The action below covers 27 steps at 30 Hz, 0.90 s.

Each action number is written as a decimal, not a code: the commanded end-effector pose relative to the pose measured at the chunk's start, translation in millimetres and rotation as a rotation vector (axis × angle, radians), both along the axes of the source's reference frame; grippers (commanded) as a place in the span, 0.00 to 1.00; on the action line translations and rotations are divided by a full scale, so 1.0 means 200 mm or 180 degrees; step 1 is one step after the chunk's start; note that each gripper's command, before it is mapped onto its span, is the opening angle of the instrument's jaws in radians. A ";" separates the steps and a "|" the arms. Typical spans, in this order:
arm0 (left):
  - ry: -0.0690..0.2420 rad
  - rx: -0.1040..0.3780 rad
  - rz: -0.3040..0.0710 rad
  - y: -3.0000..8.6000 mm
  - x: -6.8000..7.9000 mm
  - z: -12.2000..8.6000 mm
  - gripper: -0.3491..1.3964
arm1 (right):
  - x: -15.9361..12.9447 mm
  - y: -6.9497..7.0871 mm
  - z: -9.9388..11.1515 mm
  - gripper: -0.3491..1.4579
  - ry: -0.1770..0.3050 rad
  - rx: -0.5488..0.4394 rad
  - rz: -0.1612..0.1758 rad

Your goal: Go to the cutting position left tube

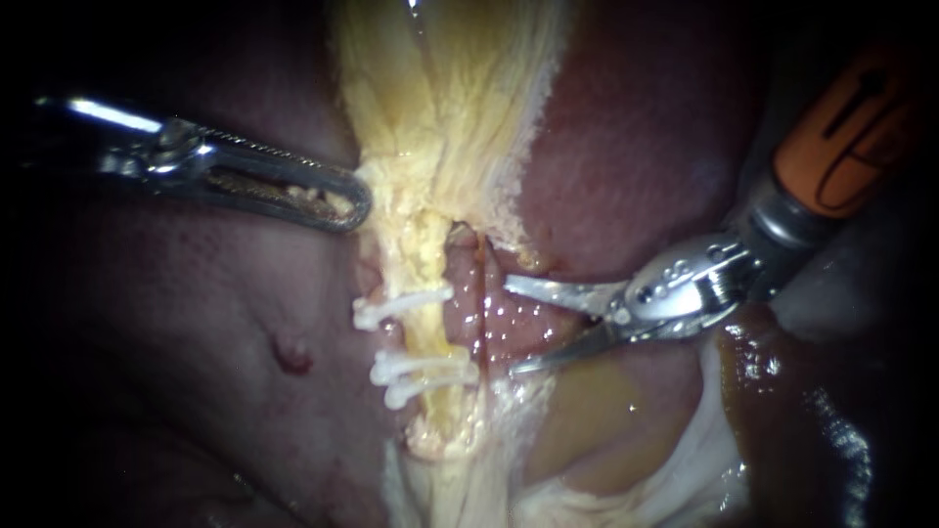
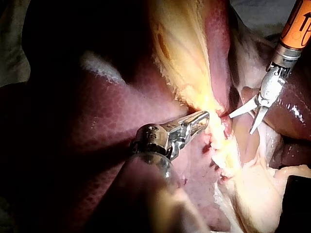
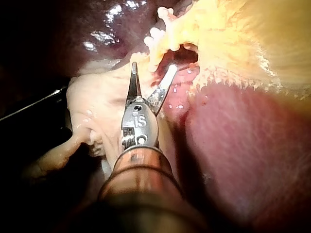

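Observation:
The left tube [image 1: 427, 337] is a pale yellow strand running down the middle, crossed by three white clips: one clip [image 1: 401, 306] higher up and two clips [image 1: 423, 377] lower down. Right beside it runs a thin reddish tube [image 1: 481, 293]. My right instrument [image 1: 511, 327] carries two blades that stand open, their tips just right of the reddish tube and level with the gap between the clips; nothing lies between them. In its wrist view the right instrument [image 3: 153, 70] points at the clips [image 3: 156, 35]. My left instrument [image 1: 337, 200] is shut on the yellow tissue [image 1: 440, 108] above the clips.
Dark red liver [image 1: 636, 127] lies right of the yellow tissue, and pinkish liver surface [image 1: 215, 372] to the left. Whitish, glistening tissue [image 1: 685, 460] sits under my right instrument's shaft. The left instrument [image 2: 199, 120] and the open blades of my right instrument [image 2: 241, 124] flank the yellow strand.

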State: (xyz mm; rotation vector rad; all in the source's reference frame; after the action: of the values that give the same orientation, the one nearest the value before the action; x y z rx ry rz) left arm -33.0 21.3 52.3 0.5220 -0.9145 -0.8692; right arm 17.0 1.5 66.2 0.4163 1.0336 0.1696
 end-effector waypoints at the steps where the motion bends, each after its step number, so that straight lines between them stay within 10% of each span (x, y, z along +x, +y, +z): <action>1: 0.0004 -0.0001 -0.0001 0.000 0.000 0.000 0.00 | 0.001 0.000 0.001 0.99 0.0009 0.0019 -0.0012; 27: -0.0002 0.0004 0.0008 -0.001 -0.002 0.001 0.00 | 0.017 -0.001 0.028 0.99 0.0293 0.0773 -0.0363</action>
State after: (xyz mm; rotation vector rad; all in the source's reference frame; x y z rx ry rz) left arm -33.3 21.2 52.5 0.5225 -0.9138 -0.8685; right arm 20.5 1.3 71.7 0.7121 1.0870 0.1716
